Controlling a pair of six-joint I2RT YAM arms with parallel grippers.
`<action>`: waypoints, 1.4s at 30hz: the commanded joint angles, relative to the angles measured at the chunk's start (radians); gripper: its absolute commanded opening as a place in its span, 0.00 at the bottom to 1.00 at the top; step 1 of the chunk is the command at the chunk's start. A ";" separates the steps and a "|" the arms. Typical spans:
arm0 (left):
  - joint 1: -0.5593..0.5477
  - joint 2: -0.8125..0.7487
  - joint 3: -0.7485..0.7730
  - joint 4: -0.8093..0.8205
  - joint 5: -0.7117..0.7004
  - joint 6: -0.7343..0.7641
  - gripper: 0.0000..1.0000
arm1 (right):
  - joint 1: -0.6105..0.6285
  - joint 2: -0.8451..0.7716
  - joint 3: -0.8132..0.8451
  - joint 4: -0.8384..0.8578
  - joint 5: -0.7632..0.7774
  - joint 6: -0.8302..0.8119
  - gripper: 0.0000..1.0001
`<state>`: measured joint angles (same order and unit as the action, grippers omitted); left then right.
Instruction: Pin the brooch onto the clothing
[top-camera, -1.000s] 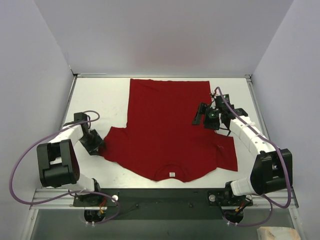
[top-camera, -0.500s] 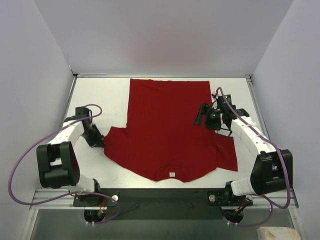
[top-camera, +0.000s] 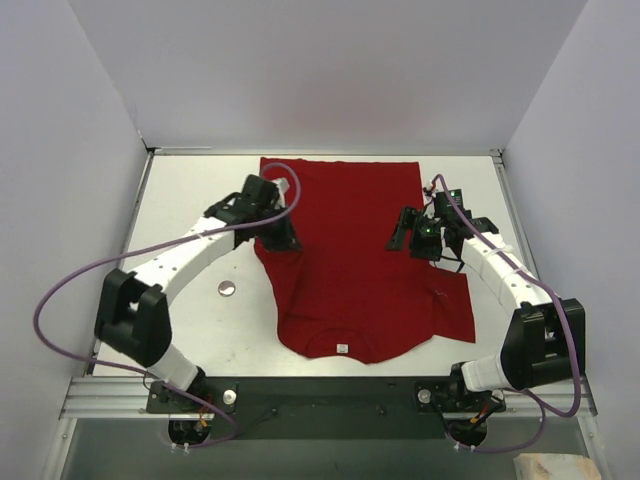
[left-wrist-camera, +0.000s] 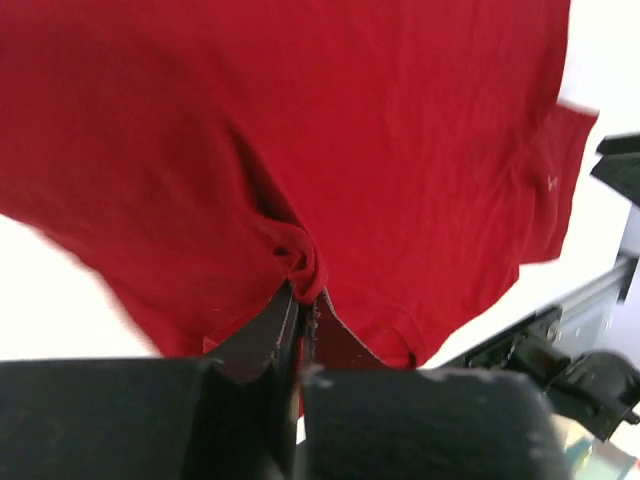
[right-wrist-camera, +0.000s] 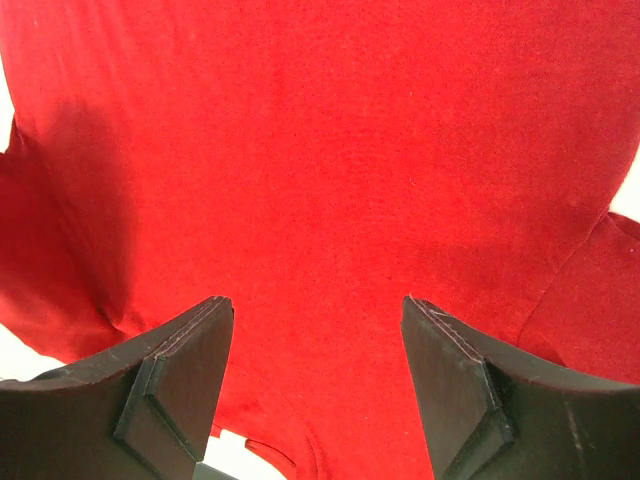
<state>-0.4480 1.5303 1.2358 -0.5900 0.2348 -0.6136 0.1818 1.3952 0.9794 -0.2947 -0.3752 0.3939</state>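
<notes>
The red T-shirt (top-camera: 350, 260) lies flat on the table, collar and white label (top-camera: 345, 349) toward the near edge. My left gripper (top-camera: 283, 240) is shut on a bunch of the shirt's fabric (left-wrist-camera: 300, 262) and holds the left sleeve folded over onto the body. A small round silver-grey disc (top-camera: 228, 288), which looks like the brooch, lies on the bare table left of the shirt. My right gripper (top-camera: 402, 232) is open and empty over the shirt's right side; in its wrist view the fingers (right-wrist-camera: 185, 350) straddle flat red fabric (right-wrist-camera: 320, 150).
The white table (top-camera: 190, 200) is walled at the back and both sides. A metal rail (top-camera: 330, 395) with the arm bases runs along the near edge. The shirt's right sleeve (top-camera: 455, 305) lies spread under my right arm.
My left gripper has swung from the table's left side up and right over the shirt, dragging the left sleeve with it. The round disc has come into view. The right arm has barely moved.
</notes>
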 joint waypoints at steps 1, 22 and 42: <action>-0.087 0.111 0.074 0.055 0.029 -0.040 0.19 | -0.005 -0.002 -0.008 -0.004 -0.010 -0.004 0.69; 0.203 0.065 -0.101 -0.335 -0.335 0.117 0.67 | 0.047 0.071 0.019 -0.011 -0.027 -0.017 0.69; 0.299 0.248 -0.151 -0.242 -0.293 0.158 0.75 | 0.068 0.096 0.024 -0.015 -0.030 -0.024 0.69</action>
<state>-0.1860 1.7599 1.1011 -0.8787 -0.0948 -0.4831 0.2375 1.4719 0.9741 -0.2951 -0.3916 0.3874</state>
